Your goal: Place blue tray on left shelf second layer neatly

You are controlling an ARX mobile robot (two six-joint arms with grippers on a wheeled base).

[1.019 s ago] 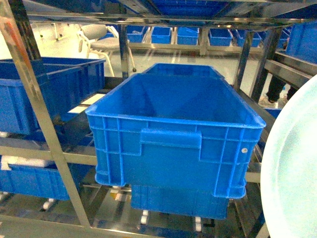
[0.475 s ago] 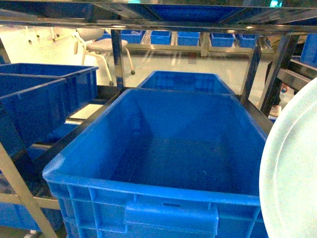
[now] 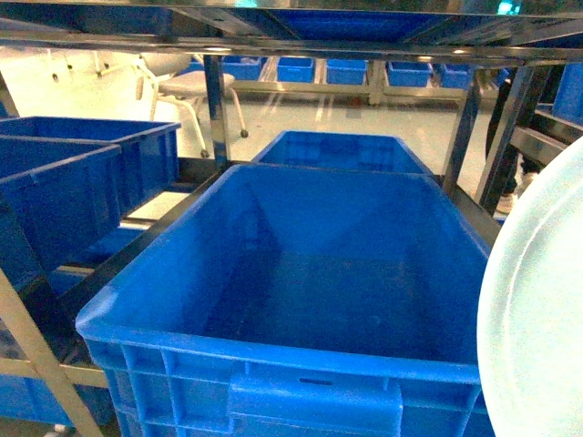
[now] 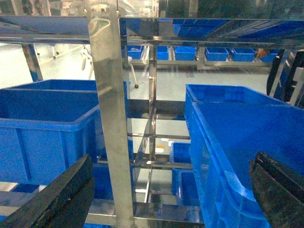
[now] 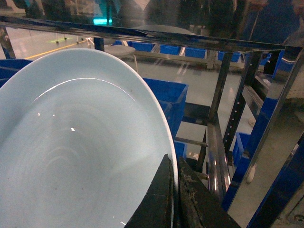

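Closest to me, my right gripper point(image 5: 175, 199) has its dark fingers pinched onto the rim of the blue tray point(image 5: 80, 152), which stands tilted on edge at the right of the head view. My left gripper point(image 4: 171, 194) is spread wide with nothing between its fingers, facing a steel upright point(image 4: 111, 123). Beyond lies a deep blue crate point(image 3: 310, 291) on the rack, a second crate point(image 3: 342, 150) behind it, another crate point(image 3: 64, 196) to the left. Farther off, pale floor and a chair point(image 3: 196, 91). The tray's lower edge is cut off.
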